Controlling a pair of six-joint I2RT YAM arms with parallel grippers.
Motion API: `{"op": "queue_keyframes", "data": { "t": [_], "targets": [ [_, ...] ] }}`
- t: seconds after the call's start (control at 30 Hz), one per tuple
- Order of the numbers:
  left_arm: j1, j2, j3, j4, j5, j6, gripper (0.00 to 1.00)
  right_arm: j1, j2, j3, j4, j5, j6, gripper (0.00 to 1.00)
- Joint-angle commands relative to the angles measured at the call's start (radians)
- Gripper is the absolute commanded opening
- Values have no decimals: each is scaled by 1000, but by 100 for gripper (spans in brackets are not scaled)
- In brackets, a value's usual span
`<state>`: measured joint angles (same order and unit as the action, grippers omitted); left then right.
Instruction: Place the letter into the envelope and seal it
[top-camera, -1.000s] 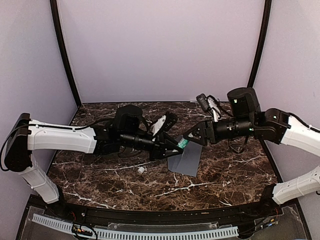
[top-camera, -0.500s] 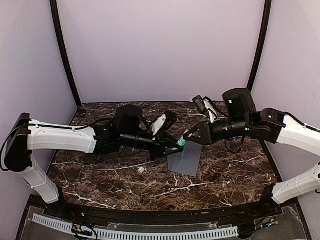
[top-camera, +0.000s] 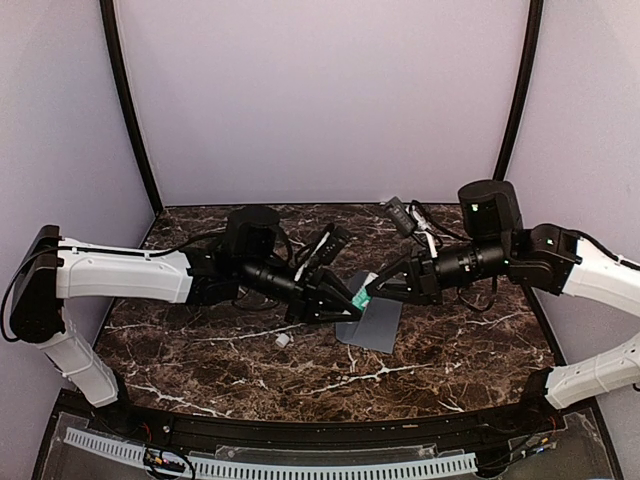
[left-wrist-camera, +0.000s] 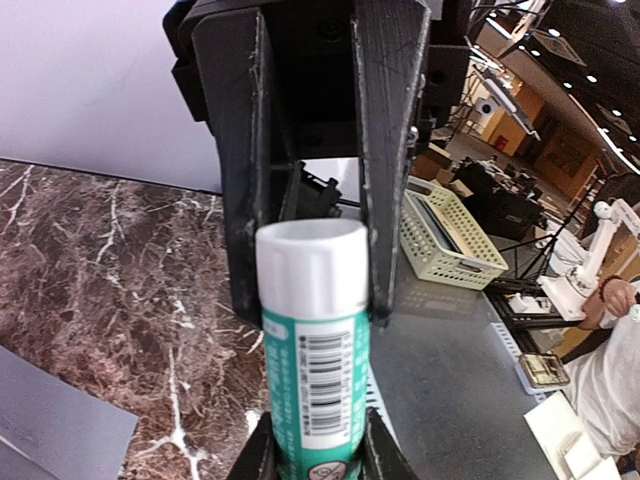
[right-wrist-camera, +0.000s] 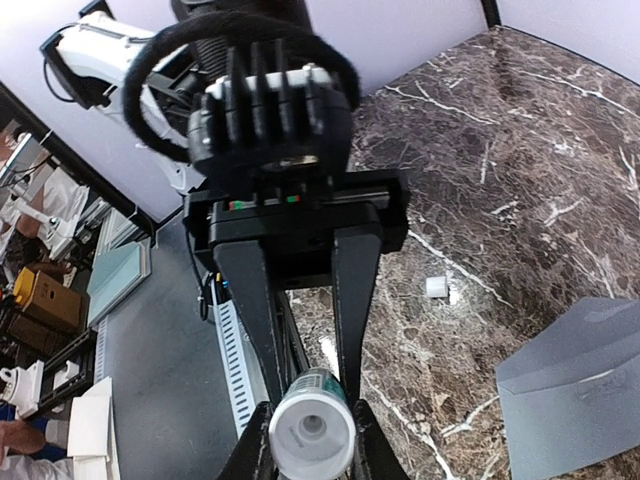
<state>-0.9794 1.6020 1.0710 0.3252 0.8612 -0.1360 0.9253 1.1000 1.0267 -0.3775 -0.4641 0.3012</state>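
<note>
Marble table (left-wrist-camera: 100, 250) backs left gripper (left-wrist-camera: 318, 455) clamping barcode-labelled glue stick (left-wrist-camera: 310, 330).

Envelope (right-wrist-camera: 585, 385) partly out of view

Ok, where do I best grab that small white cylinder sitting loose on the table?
Pinch the small white cylinder across its round wall, coming straight down: it is short and sits alone on the table, apart from the envelope. The left gripper and right gripper are both shut on the glue stick, so free one first.
</note>
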Motion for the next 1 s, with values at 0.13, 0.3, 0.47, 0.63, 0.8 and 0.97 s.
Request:
{"op": "queue_keyframes", "data": {
  "t": [0.13,0.3,0.47,0.63,0.8,0.97],
  "targets": [
    [-19,-33,2,137,291,-53,0,1,-7,-28,104,-105,-57,17],
    [-19,-29,8,84,259,-17,0,1,-19,-25,98,-56,-42,41],
    [-18,-39,5,21,166,35,0,1,-29,-9,74,13,3,60],
    [-19,-45,22,-84,-2,87,0,0,-31,3,57,17,57,63],
    [-19,-54,35,-149,-172,129,0,1,-25,24,10,83,120,63],
    [-23,-69,30,-139,-291,168,0,1,-1,49,-50,158,178,63]
  ]
}}
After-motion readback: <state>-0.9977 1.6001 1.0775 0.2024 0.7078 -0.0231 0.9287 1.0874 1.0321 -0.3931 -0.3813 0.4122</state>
